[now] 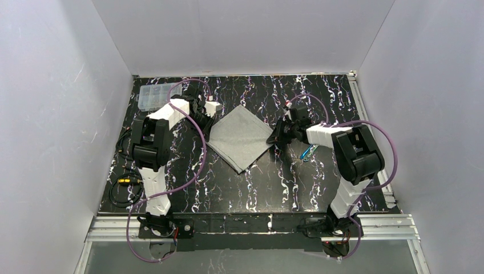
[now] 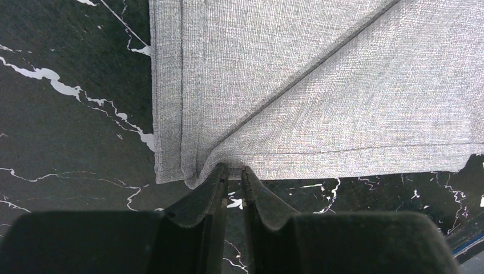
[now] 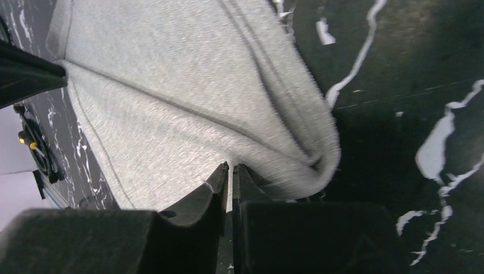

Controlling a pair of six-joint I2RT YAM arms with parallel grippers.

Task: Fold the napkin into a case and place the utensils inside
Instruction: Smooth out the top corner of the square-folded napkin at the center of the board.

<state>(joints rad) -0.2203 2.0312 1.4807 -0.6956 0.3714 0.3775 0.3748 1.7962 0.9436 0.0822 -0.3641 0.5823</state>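
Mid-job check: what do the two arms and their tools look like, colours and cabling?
The left arm and right arm are white shells alternating with black joint housings, each with a looping purple cable. The left tool and right tool each have two matte black fingers tapering to narrow tips.

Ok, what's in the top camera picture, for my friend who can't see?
A folded grey napkin lies on a black marbled table, pinched by the left gripper at its left corner and the right gripper at its right corner. Small shiny utensils lie just right of it.
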